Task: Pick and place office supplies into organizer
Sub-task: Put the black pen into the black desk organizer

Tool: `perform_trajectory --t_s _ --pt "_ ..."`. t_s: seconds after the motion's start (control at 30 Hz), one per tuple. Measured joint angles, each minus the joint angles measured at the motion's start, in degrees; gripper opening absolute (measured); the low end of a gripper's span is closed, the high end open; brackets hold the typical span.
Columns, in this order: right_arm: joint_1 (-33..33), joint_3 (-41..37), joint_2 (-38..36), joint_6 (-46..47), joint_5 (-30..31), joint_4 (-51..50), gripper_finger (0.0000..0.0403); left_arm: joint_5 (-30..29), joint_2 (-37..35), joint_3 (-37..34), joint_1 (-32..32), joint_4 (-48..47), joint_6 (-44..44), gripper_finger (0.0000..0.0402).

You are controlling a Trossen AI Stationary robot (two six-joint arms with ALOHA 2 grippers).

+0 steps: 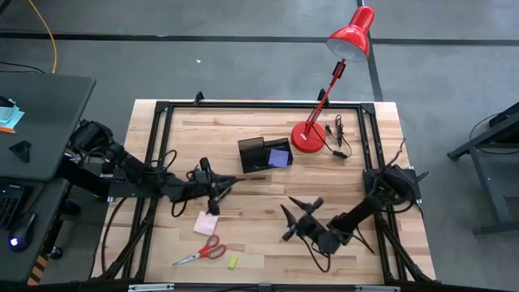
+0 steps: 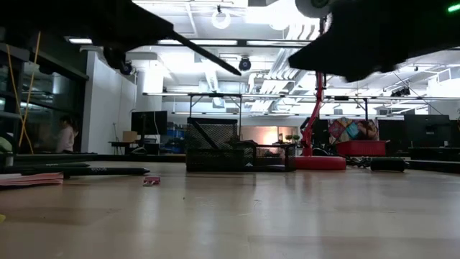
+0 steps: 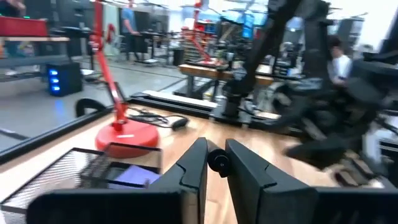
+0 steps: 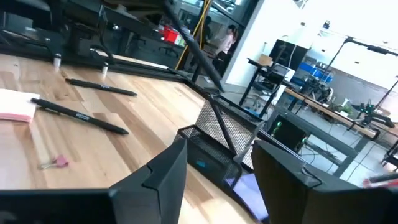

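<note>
Two grippers are up off the table at this moment. The left gripper [image 1: 225, 187] has its fingers clamped on a slim black pen [image 3: 218, 161], seen end-on between them in its wrist view, and it hovers just short of the black mesh organizer [image 1: 263, 153], pointing toward it. A purple sticky-note pad [image 1: 279, 157] already lies in the organizer's compartment nearest the red desk lamp [image 1: 312, 134]. The right gripper [image 1: 298, 217] hangs over bare wood nearer the front of the table, fingers apart and holding nothing.

The step in hand looks like delivering the pen. To do it well, the left arm should carry the pen fully over a compartment, tip it toward upright so it drops inside and does not lie across the mesh rim, and only then let go. It should stay clear of the lamp's base and cord.

Still out on the table are a pink sticky-note pad [image 1: 206, 223], red-handled scissors [image 1: 203, 252] and a small yellow piece [image 1: 233, 261], all near the front left.
</note>
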Motion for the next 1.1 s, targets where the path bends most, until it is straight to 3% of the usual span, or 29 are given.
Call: perform_trajectory --t_s 0.13,0.37,0.53,0.7,0.93,1.1 --pt "2.22 0.0 0.0 0.02 2.01 -0.04 0.0172 1.84 0.0 0.0 5.16 0.0 -0.02 0.0027" --pt "3.22 0.0 0.0 0.9 2.64 -0.94 0.0162 1.92 0.0 0.0 11.73 -0.42 -0.02 0.0048" --pt "3.03 0.0 0.0 5.42 2.6 -5.92 0.0163 2.36 -1.6 0.64 14.5 -3.54 -0.02 0.0032" --pt "3.03 0.0 0.0 11.59 2.58 -11.05 0.0167 3.42 -5.17 6.52 16.4 -21.53 -3.85 0.0035" --pt "3.01 0.0 -0.02 12.24 2.58 -11.3 0.016 3.48 -6.46 20.73 19.37 -53.38 -8.31 0.0043" --pt "3.01 0.0 -0.02 12.25 2.24 -11.35 0.0158 6.45 -6.1 26.21 22.42 -62.55 -8.19 0.0025"
